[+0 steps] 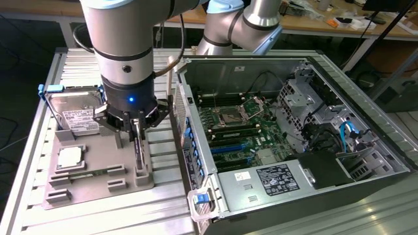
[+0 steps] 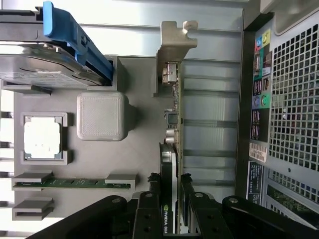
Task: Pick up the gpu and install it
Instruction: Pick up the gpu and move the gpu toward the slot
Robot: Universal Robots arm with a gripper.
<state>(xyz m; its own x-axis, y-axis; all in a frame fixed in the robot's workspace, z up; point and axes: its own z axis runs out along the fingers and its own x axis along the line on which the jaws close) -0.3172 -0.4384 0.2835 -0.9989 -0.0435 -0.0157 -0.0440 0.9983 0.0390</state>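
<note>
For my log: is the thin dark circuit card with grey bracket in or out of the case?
Out. The dark circuit card stands on edge on the grey tray beside the open computer case.

This is a robotics lab or workshop. A silver-grey industrial robot arm stands over a ribbed aluminium work table, which carries an opened grey metal computer tower and a grey plastic parts fixture. Cluttered wooden workbenches line the background.
</note>
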